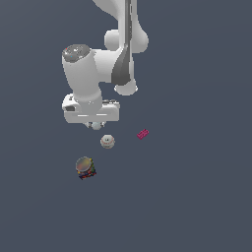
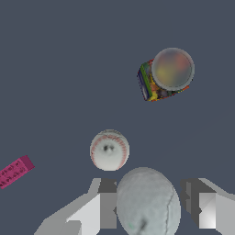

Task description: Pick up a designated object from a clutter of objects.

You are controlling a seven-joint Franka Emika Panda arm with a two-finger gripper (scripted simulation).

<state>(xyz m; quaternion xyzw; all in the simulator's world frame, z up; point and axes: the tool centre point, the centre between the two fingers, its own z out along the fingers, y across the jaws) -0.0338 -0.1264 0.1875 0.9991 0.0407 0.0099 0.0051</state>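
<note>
Grey ball [image 2: 147, 202], smooth, prob light + slippery, sits between gripper [image 2: 149, 209] fingers, close by beige ball [image 2: 109, 149]. Jaws closed on it, touching each side. Grip across widest middle or it squirts out.

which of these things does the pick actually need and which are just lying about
Part of the job:
- small grey ball, between the jaws in the wrist view
- gripper, jaws on either side of it

Just lying about:
- larger beige-white ball
- magenta-pink brick
- multicoloured can
</note>
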